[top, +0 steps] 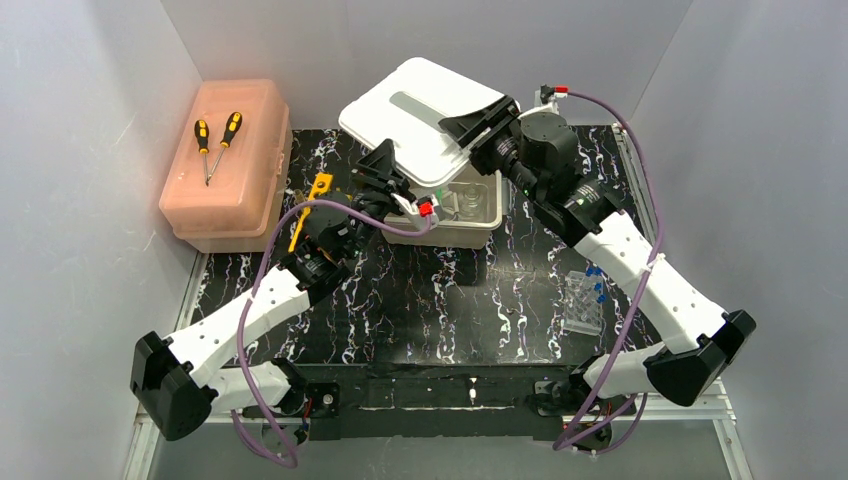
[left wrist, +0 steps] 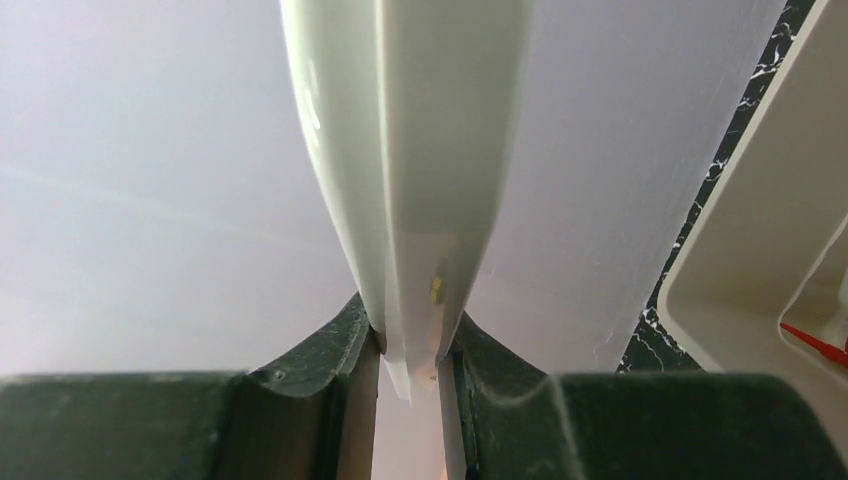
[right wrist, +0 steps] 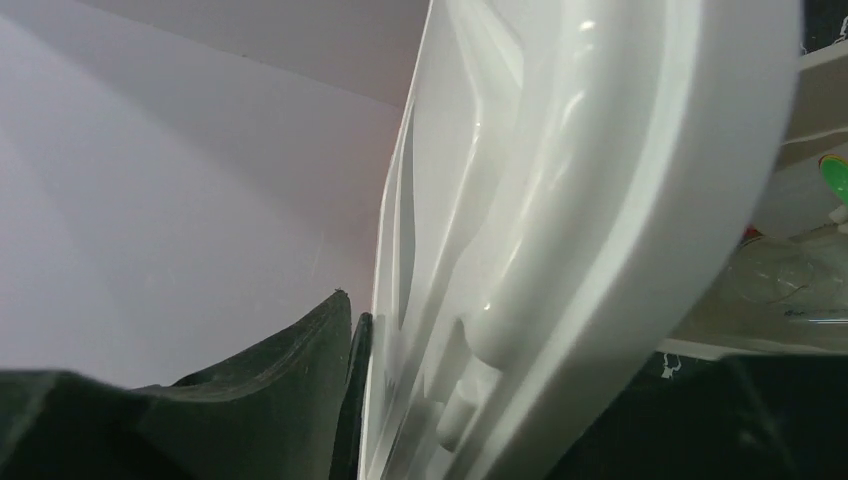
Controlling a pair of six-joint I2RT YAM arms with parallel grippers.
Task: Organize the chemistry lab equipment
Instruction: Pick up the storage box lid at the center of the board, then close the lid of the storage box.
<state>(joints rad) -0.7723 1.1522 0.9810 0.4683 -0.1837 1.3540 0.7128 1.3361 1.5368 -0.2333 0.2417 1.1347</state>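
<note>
At the back middle stands a white box (top: 480,228) with its white lid (top: 420,110) raised. My left gripper (top: 385,165) is shut on the lid's near left edge; in the left wrist view the thin lid rim (left wrist: 410,200) is pinched between both fingers (left wrist: 330,350). My right gripper (top: 480,122) is at the lid's right edge. One finger (right wrist: 300,380) lies against the lid's outer face (right wrist: 560,200); the other is hidden behind it. Inside the box lie a clear glass flask (right wrist: 790,280) and a green spoon (right wrist: 835,178). A yellow tube rack (top: 310,205) lies by the left arm.
A translucent pink box (top: 228,165) with two screwdrivers (top: 215,140) on top stands at the back left. A clear holder with blue-capped tubes (top: 583,300) lies on the black marbled mat (top: 420,300) near the right arm. Grey walls close in on three sides.
</note>
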